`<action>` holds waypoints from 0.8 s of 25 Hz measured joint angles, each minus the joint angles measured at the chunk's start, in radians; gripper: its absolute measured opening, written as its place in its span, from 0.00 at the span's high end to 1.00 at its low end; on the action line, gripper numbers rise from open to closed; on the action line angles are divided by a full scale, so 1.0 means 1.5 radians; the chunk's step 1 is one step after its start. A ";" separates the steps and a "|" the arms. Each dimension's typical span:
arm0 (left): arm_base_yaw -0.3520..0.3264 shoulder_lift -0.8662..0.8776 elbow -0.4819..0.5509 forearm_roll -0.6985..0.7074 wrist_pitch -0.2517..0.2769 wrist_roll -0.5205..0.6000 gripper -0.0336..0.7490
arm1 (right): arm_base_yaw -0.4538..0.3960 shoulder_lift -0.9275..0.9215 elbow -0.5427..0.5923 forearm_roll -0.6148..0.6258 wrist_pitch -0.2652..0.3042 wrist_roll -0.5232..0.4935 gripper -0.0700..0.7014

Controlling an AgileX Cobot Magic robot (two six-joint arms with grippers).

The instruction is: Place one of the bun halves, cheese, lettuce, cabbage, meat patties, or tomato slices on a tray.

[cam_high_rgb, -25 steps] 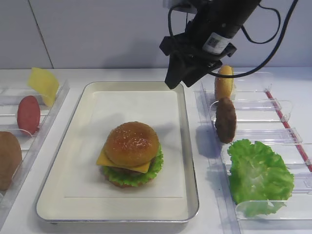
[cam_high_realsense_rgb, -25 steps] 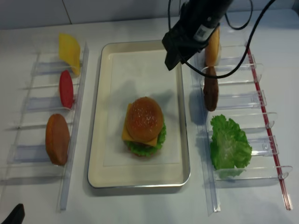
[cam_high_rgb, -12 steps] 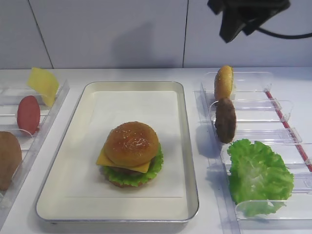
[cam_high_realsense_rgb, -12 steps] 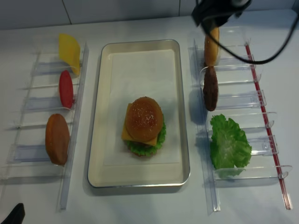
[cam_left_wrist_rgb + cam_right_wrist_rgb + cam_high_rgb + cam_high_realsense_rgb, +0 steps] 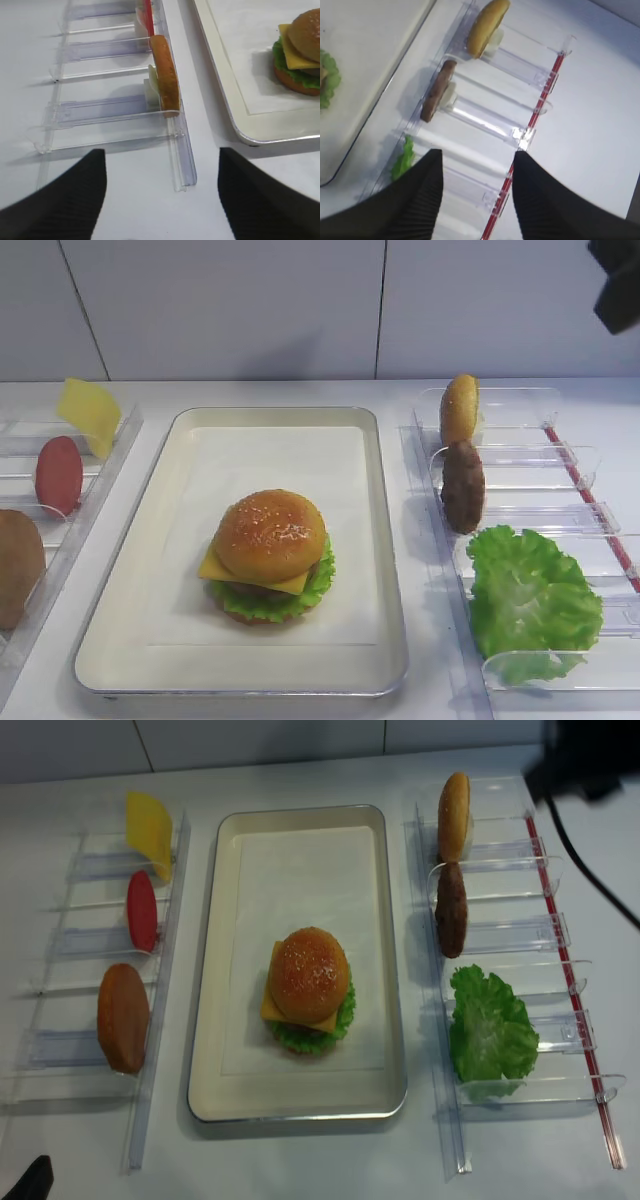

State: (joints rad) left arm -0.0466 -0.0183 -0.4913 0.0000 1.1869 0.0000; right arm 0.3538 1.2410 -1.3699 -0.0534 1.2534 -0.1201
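Right tool (image 5: 472, 192) empty, jaws parted, above the clear rack (image 5: 520, 65) right of the tray (image 5: 390, 570); left tool (image 5: 160, 195) also parted, empty. On the tray's paper: stacked bun top (image 5: 270, 533), cheese (image 5: 212, 568), lettuce (image 5: 318, 585). Spare patty (image 5: 463, 486) stands upright in that rack.

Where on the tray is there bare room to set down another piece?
The tray has bare paper behind the burger, toward the wall, and a narrower strip in front of it. Both side racks are crowded: lettuce, patty and bun right; cheese, tomato left.
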 joint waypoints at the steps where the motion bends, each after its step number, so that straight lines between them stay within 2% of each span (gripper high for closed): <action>1: 0.000 0.000 0.000 0.000 0.000 0.000 0.40 | 0.000 -0.028 0.023 0.003 0.001 0.001 0.45; 6: 0.000 0.000 0.000 0.000 0.000 0.000 0.40 | 0.000 -0.168 0.145 0.012 -0.024 0.027 0.45; 15: 0.000 0.000 0.000 0.000 0.000 0.000 0.40 | 0.000 -0.355 0.282 -0.079 -0.040 0.106 0.45; 20: 0.000 0.000 0.000 0.000 0.000 0.000 0.40 | 0.000 -0.473 0.369 -0.070 -0.083 0.103 0.45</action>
State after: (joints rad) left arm -0.0466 -0.0183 -0.4913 0.0000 1.1869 0.0000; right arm 0.3538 0.5318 -0.8158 -0.1588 1.1292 0.0351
